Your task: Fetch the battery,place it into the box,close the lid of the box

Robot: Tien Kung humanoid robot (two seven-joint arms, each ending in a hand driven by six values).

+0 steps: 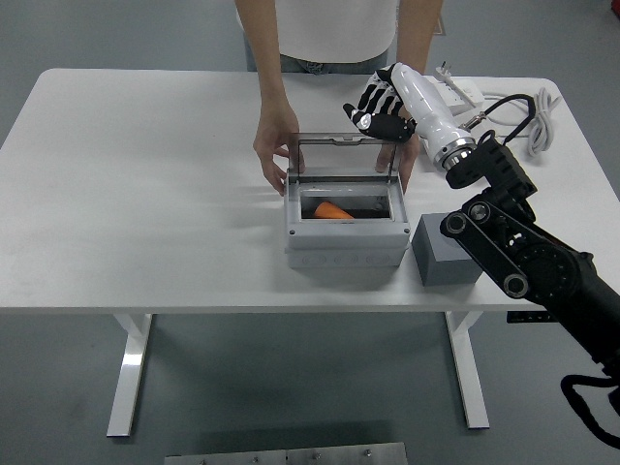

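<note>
A grey box (346,232) stands in the middle of the table with its clear lid (343,157) raised upright. Inside lies an orange battery (332,210). My right hand (376,108) hovers just above the lid's top right edge, fingers mostly curled and holding nothing. A person at the far side steadies the box with one hand (274,155) at its left rear corner and the other hand (404,160) at its right rear corner. My left arm does not show.
A dark grey block (445,254) with round holes sits right of the box. A white power strip (455,92) and cables (528,121) lie at the back right. The white table (136,194) extends bare to the left.
</note>
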